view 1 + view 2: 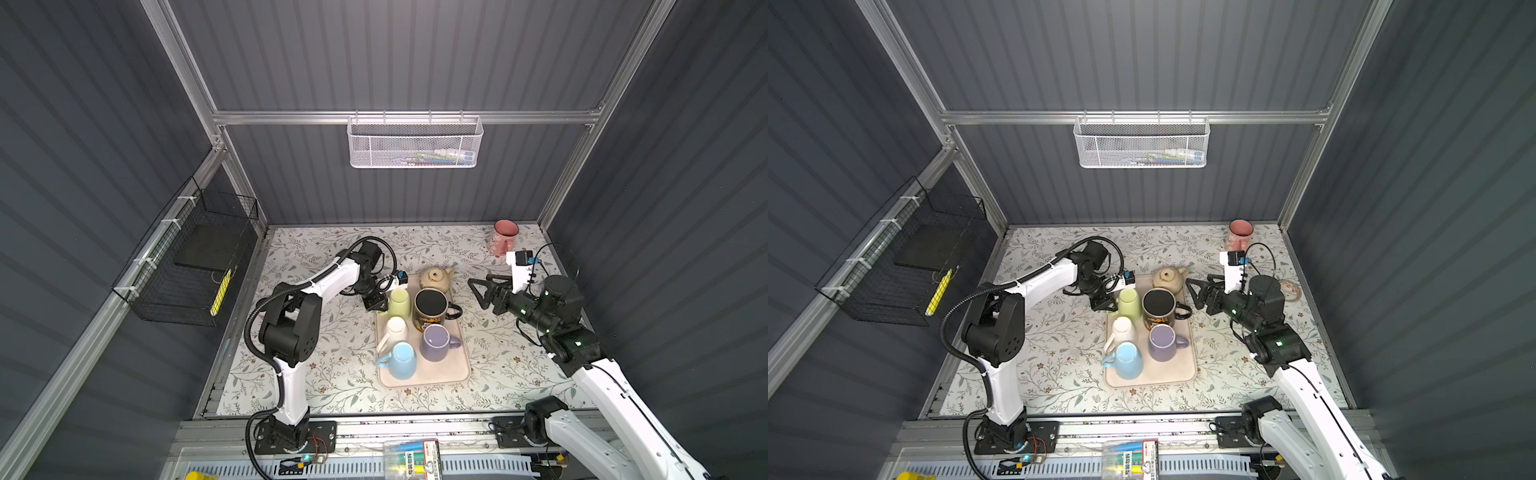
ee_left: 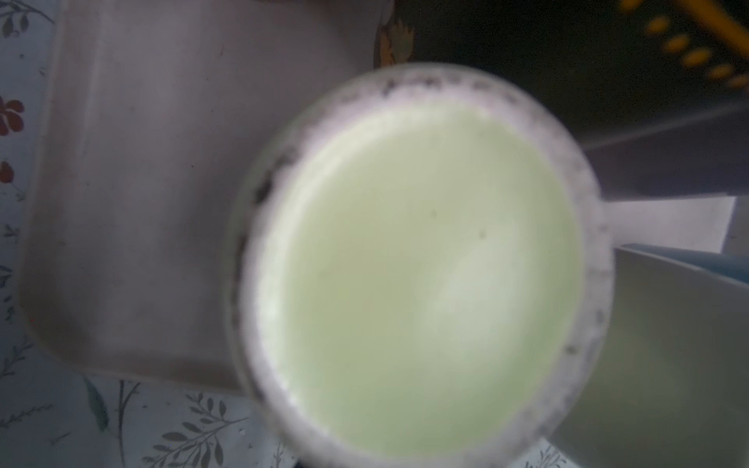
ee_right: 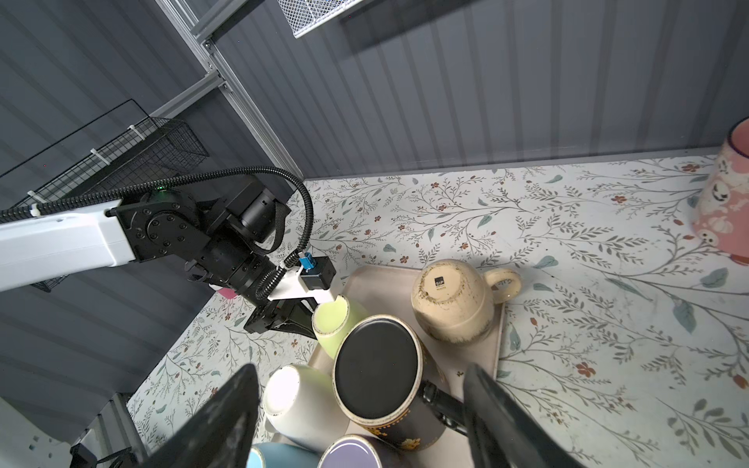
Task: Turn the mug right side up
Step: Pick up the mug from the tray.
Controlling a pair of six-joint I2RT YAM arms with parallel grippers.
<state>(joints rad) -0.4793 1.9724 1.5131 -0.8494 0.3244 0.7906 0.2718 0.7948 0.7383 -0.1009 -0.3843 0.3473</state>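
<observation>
Gripping: left claw point(image 1: 379, 306) closed tight against glossy green mug point(image 1: 400, 302)
Position: cylinder inverted, rough unglazed base ring up, on smooth beige tray point(image 1: 464, 365)
Other arm: right claw point(image 1: 478, 294) spread wide, empty, over floral worktop point(image 1: 332, 374)

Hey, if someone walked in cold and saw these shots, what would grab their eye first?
The beige tray mid-table, crowded with upside-down mugs. The left gripper is shut on the green mug at the tray's far-left corner, while the right gripper hangs open beside the black mug. A pink mug stands upright, alone, in the far right corner.
</observation>
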